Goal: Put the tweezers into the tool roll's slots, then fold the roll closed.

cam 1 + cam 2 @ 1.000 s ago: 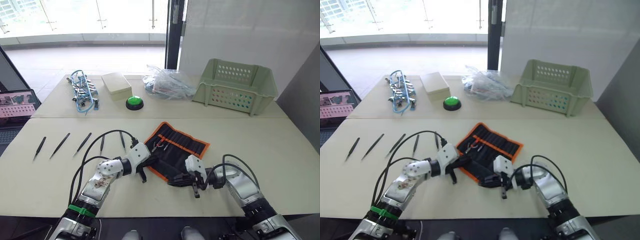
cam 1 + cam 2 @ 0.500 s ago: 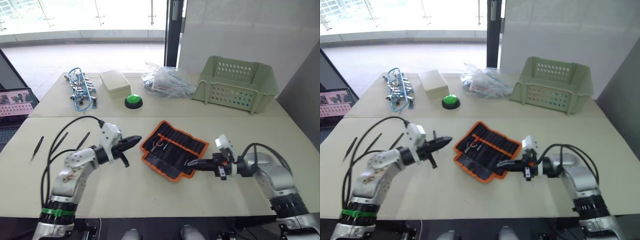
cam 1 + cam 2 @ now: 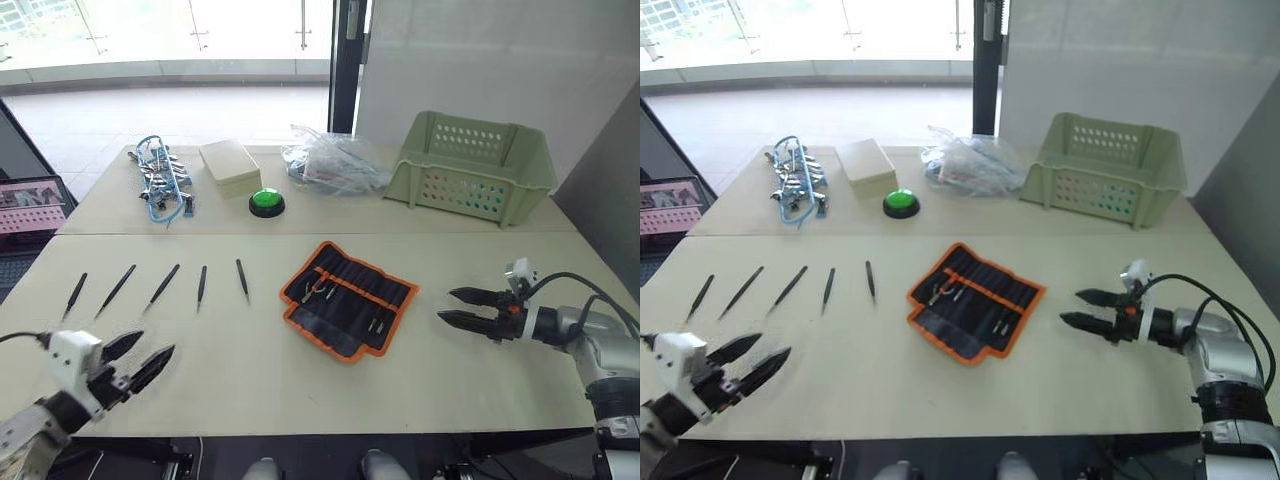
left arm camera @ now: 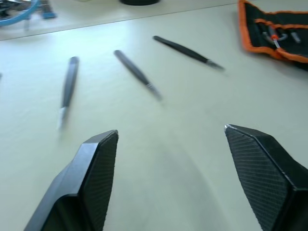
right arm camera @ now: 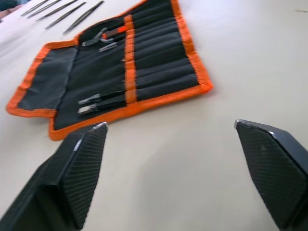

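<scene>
The tool roll lies unrolled and flat in the middle of the near table, black with orange edging, with a few small metal tools in its slots. Several dark tweezers lie side by side on the table to its left, none of them in the roll. My left gripper is open and empty near the front left edge, just in front of the tweezers. To the right of the roll, and clear of it, my right gripper is open and empty.
On the far table stand a pale green basket, a clear plastic bag, a green button, a cream box and a blue cable bundle. A laptop sits at the left edge.
Both arms drew back from the roll, the left to the front left corner, the right out to the right. Both grippers went from shut to open.
</scene>
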Tool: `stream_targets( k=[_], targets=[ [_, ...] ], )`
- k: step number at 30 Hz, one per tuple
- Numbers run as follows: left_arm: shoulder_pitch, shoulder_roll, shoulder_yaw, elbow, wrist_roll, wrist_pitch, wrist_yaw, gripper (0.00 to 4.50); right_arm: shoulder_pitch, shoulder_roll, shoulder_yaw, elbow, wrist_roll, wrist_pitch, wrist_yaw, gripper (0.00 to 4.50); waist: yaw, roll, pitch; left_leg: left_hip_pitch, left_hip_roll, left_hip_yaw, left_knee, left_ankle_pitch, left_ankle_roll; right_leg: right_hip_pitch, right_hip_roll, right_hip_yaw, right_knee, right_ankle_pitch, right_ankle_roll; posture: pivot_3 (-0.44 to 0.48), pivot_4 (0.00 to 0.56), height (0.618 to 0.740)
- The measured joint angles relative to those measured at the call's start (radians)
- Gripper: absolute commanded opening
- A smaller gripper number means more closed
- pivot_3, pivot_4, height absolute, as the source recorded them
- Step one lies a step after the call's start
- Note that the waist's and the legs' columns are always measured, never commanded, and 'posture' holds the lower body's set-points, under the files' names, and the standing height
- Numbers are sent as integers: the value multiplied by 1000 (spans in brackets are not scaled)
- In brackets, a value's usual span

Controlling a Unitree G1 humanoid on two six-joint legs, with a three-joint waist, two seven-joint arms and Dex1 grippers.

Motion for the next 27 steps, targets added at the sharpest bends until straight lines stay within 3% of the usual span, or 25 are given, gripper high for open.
stream_targets(
  k=[6, 10, 20, 27],
  targets=[
    [125, -132, 100, 7, -47, -69, 37, 4486, -221, 21, 40, 253, -91, -99, 66, 4500, -2, 0, 0, 2, 1, 0, 0, 0, 0, 2, 1, 0, -1, 0, 0, 0, 150, 740],
    [191, -220, 161, 23, -72, -142, 56, 4486, -376, 90, 94, 304, -127, -95, 147, 4500, -18, 0, 0, 1, 1, 1, 0, -1, 1, 2, 1, 0, -2, 0, 0, 0, 150, 740],
    [324, -361, 243, 41, -135, -230, 128, 4486, -511, 164, 200, 158, -70, 63, 242, 4500, 2, 0, 1, 0, 1, 0, 0, -2, 1, 1, 0, -1, -3, 0, 0, 0, 150, 740],
    [337, -355, 248, 102, -159, -251, 132, 4486, -490, 44, 295, -1, 117, 203, 250, 4500, -1, 0, 1, 0, 1, 0, 0, -2, 2, 0, 1, -1, -3, 0, 0, 0, 150, 740]
  ],
)
